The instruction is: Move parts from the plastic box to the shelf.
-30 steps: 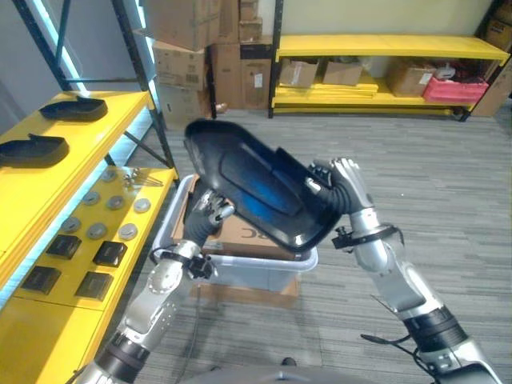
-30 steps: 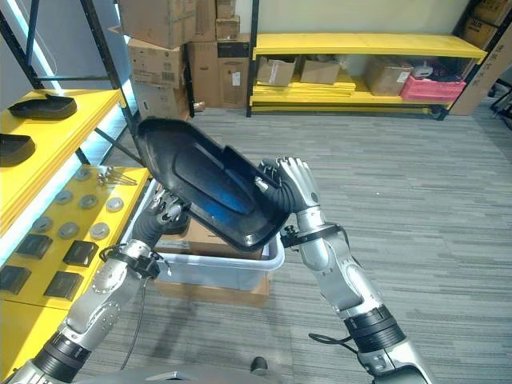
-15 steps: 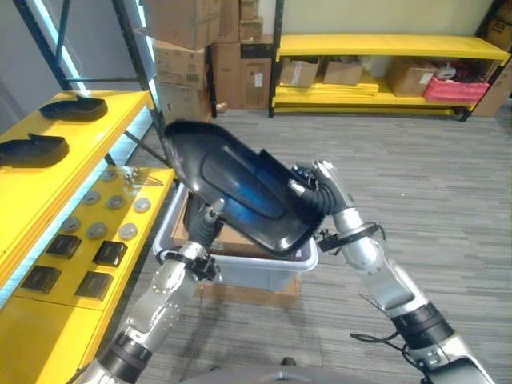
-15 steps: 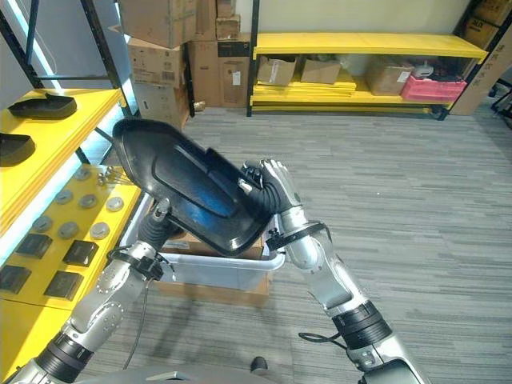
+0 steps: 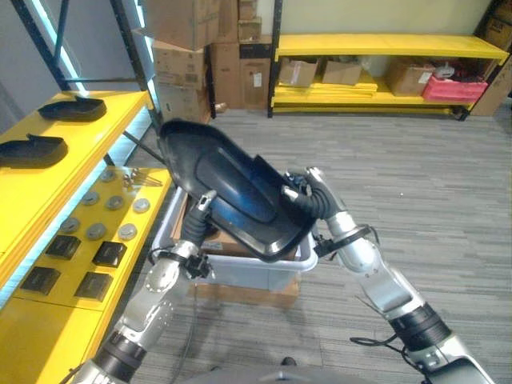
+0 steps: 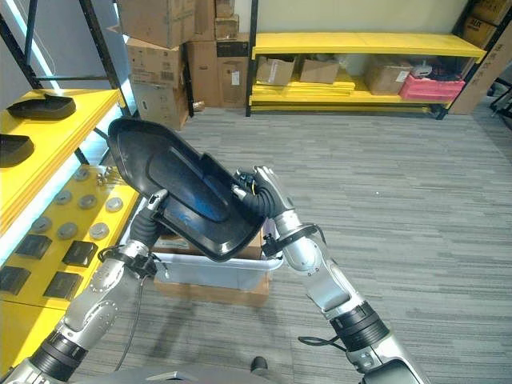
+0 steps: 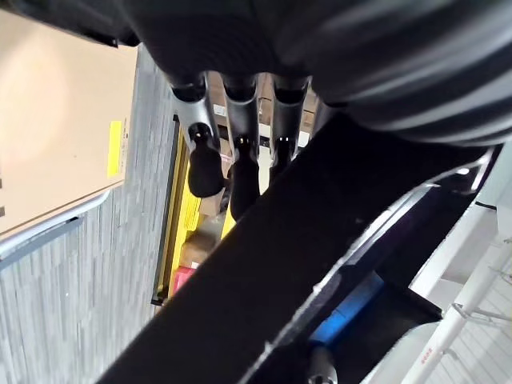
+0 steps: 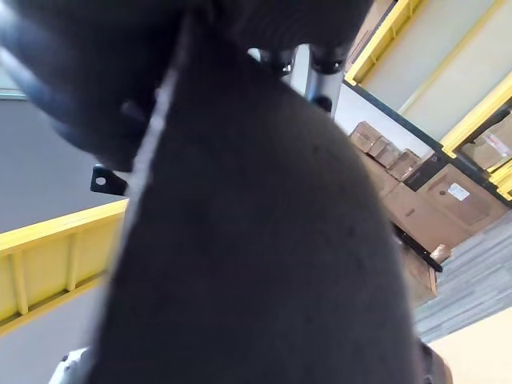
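Note:
A large black moulded shell part (image 5: 232, 188) hangs tilted in the air above the clear plastic box (image 5: 268, 270). My left hand (image 5: 200, 210) props it from below on the shelf side, its fingers (image 7: 240, 144) closing on the part's edge. At the part's other end my right hand (image 5: 308, 198) has its fingers curled over the rim. The yellow shelf (image 5: 48, 188) stands to the left of the box, and two similar black parts (image 5: 72, 108) (image 5: 32, 150) lie on its upper level.
The shelf's lower level holds round silver discs (image 5: 112, 202) and small black square pieces (image 5: 80, 264). The box rests on a flat cardboard carton (image 5: 248, 292). Stacked cartons (image 5: 200, 56) and a second yellow rack (image 5: 384, 44) stand at the back across grey floor.
The black part has moved left toward the yellow shelf and dropped a little, both hands going with it. The left hand's fingers are now closing against it.

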`<state>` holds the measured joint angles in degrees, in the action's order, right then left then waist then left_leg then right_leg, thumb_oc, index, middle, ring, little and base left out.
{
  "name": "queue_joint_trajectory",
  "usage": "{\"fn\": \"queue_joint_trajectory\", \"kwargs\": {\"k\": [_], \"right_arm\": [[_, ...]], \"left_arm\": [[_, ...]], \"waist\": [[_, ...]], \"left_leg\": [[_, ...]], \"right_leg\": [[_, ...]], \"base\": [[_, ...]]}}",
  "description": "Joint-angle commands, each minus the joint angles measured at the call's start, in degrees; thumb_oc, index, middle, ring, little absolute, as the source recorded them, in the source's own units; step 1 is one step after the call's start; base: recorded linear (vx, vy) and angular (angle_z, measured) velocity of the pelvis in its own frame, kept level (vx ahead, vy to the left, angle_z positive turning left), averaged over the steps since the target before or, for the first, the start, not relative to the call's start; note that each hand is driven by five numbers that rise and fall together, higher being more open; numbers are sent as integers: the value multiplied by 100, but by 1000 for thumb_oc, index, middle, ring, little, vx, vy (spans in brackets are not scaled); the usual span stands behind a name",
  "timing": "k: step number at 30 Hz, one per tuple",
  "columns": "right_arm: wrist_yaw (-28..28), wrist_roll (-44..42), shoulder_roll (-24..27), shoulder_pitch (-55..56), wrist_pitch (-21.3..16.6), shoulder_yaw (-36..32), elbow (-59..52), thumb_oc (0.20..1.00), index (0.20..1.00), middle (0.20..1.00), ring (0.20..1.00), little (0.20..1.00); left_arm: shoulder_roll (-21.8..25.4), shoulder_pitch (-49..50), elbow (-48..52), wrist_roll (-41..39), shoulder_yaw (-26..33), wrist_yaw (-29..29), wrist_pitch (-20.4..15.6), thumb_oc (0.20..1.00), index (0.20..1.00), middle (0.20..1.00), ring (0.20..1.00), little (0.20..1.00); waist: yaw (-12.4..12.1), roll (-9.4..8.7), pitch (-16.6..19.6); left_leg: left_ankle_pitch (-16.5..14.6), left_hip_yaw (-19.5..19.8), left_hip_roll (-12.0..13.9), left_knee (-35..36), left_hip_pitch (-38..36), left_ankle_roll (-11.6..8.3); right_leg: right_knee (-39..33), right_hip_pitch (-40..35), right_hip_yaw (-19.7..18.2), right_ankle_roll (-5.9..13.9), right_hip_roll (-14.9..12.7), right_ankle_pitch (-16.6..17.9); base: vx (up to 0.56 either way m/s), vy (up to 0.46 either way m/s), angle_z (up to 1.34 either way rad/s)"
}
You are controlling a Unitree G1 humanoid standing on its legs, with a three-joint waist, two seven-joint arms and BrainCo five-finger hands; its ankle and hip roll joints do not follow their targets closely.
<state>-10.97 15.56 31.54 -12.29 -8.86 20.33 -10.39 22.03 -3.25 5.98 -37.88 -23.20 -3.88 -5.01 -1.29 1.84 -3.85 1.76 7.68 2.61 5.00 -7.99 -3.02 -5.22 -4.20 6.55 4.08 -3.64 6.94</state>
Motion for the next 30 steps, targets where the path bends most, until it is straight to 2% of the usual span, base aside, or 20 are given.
{"fn": "queue_joint_trajectory", "kwargs": {"k": [1, 9, 15, 20, 21, 22, 24, 25, 26, 27, 28, 29, 30], "right_arm": [[142, -469, -279, -519, -658, 310, -780, 200, 200, 200, 200, 200], [399, -758, -336, -574, -763, 557, -841, 200, 200, 200, 200, 200], [478, -899, -396, -653, -814, 782, -796, 200, 200, 200, 200, 200], [565, -1095, -399, -790, -939, 917, -732, 200, 200, 200, 200, 200], [564, -1096, -402, -796, -945, 920, -724, 200, 200, 200, 200, 200], [587, -1212, -379, -817, -1008, 934, -707, 200, 200, 200, 200, 200], [639, -1293, -361, -790, -1057, 944, -651, 200, 200, 200, 200, 200], [638, -1293, -361, -792, -1059, 945, -649, 200, 200, 200, 200, 200], [619, -1273, -306, -795, -1083, 961, -550, 200, 200, 200, 200, 200], [610, -1255, -280, -817, -1090, 963, -502, 200, 200, 200, 200, 200], [512, -1147, -273, -880, -1073, 934, -408, 200, 200, 200, 200, 200], [506, -1142, -277, -888, -1076, 940, -400, 200, 200, 200, 200, 200], [491, -1106, -268, -876, -1072, 910, -412, 200, 200, 200, 200, 200]], "left_arm": [[-57, -661, 38, 89, -190, 242, -380, 200, 200, 200, 200, 200], [-179, -656, -7, 78, -200, 287, -599, 200, 200, 200, 200, 200], [-125, -495, 81, 528, 86, -48, -891, 200, 200, 200, 200, 200], [100, -222, 374, 1178, 530, -349, -1157, 200, 200, 200, 200, 200], [101, -220, 380, 1180, 533, -352, -1153, 200, 200, 200, 200, 200], [173, -141, 573, 1433, 701, -475, -1261, 200, 200, 200, 200, 200], [218, -70, 706, 1604, 841, -515, -1314, 200, 200, 200, 200, 200], [218, -70, 708, 1605, 842, -516, -1312, 200, 200, 200, 200, 200], [190, -64, 744, 1737, 910, -543, -1368, 200, 200, 200, 200, 200], [186, -71, 749, 1788, 949, -567, -1396, 200, 200, 200, 200, 200], [186, -141, 693, 1823, 994, -616, -1413, 200, 200, 200, 200, 200], [187, -143, 691, 1824, 997, -617, -1413, 200, 200, 200, 200, 200], [196, -172, 668, 1817, 1012, -619, -1421, 200, 200, 200, 200, 200]], "waist": [[39, -161, 58], [12, -162, 27], [-86, -165, -39], [-392, -173, -248], [-362, -179, -245], [-617, -172, -400], [-760, -154, -448], [-744, -157, -438], [-835, -109, -487], [-785, -102, -470], [-650, -110, -432], [-655, -113, -428], [-572, -112, -367]], "left_leg": [[-652, -109, 59, 0, -166, 144], [-633, -63, 82, 0, -149, 130], [-562, 4, 116, 0, -108, 77], [-427, 301, 99, -189, 213, -47], [-435, 330, 90, -216, 240, -48], [-318, 600, 28, -340, 514, -175], [-186, 786, 28, -374, 836, -291], [-180, 801, 21, -376, 853, -290], [-23, 384, 161, -359, 1105, -376], [37, -83, 273, -360, 1203, -373], [182, -1288, 606, -425, 1365, -351], [179, -1296, 609, -433, 1373, -352], [124, -1720, 760, -336, 1318, -401]], "right_leg": [[180, -538, 10, 139, -138, -1125], [213, -526, 17, 119, -117, -1142], [223, -522, 114, 106, -102, -1159], [215, -504, 473, 83, -127, -1166], [212, -504, 502, 84, -131, -1168], [157, -537, 827, 50, -160, -1188], [127, -562, 1290, 38, -208, -1272], [125, -555, 1306, 40, -211, -1270], [132, -611, 1752, 43, -301, -1370], [138, -631, 1984, 68, -360, -1382], [80, -706, 2333, 120, -447, -1359], [73, -699, 2324, 118, -446, -1354], [57, -770, 2372, 145, -460, -1426]], "base": [[0, 0, 0], [0, 0, 0], [-3, -25, 1], [-24, -52, 26], [-97, -68, 46], [-67, -71, 89], [-55, -46, 152], [-52, 51, 156], [-25, 93, 117], [-23, 171, 178], [4, 121, 216], [77, 96, 286], [96, 76, 205]]}}
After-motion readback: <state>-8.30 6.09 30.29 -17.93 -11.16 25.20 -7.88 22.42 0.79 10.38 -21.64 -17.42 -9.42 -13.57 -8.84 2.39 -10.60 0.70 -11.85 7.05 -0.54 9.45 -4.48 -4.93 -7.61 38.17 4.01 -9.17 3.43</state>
